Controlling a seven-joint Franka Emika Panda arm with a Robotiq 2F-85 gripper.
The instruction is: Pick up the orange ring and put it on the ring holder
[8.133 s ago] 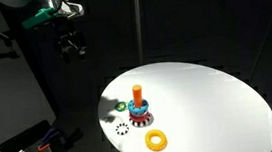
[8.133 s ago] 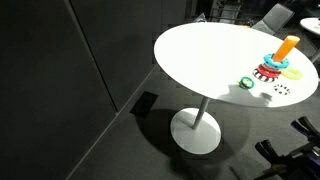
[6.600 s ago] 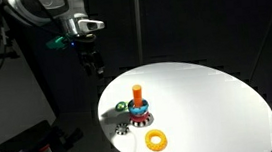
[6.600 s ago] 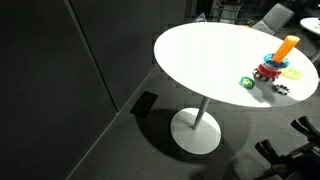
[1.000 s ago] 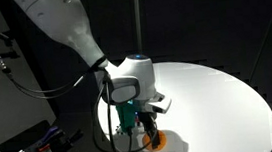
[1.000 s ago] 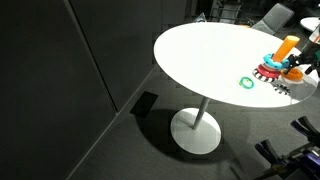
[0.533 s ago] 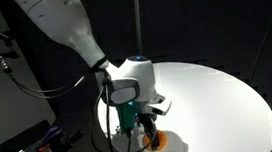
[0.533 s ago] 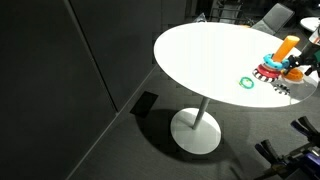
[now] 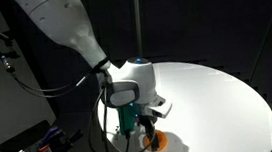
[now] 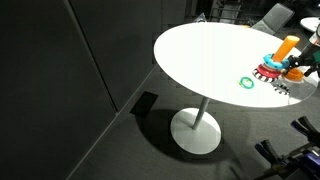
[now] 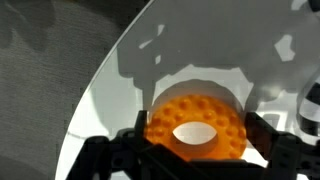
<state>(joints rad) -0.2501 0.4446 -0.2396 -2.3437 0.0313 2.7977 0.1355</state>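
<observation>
In the wrist view the orange ring [image 11: 165, 125] lies flat on the white table [image 11: 120, 90], bumpy side up, its round hole showing the table through it. My gripper [image 11: 197, 135] stands open around it, one black finger close on each side of the ring. In an exterior view the gripper [image 9: 152, 137] is down at the table's near edge with the orange ring [image 9: 161, 141] showing beside it; the arm hides the ring holder there. The ring holder [image 10: 280, 62], an orange peg over stacked coloured rings, shows in an exterior view.
A small green ring [image 10: 246, 82] lies on the table beside the holder. A black ring with white dots [image 10: 282, 87] lies near it at the table edge. The round white table [image 10: 200, 55] stands on one pedestal foot; the ring lies close to its rim.
Over the last second the arm has stayed put over the ring. The fingers have come in very slightly towards the ring's sides.
</observation>
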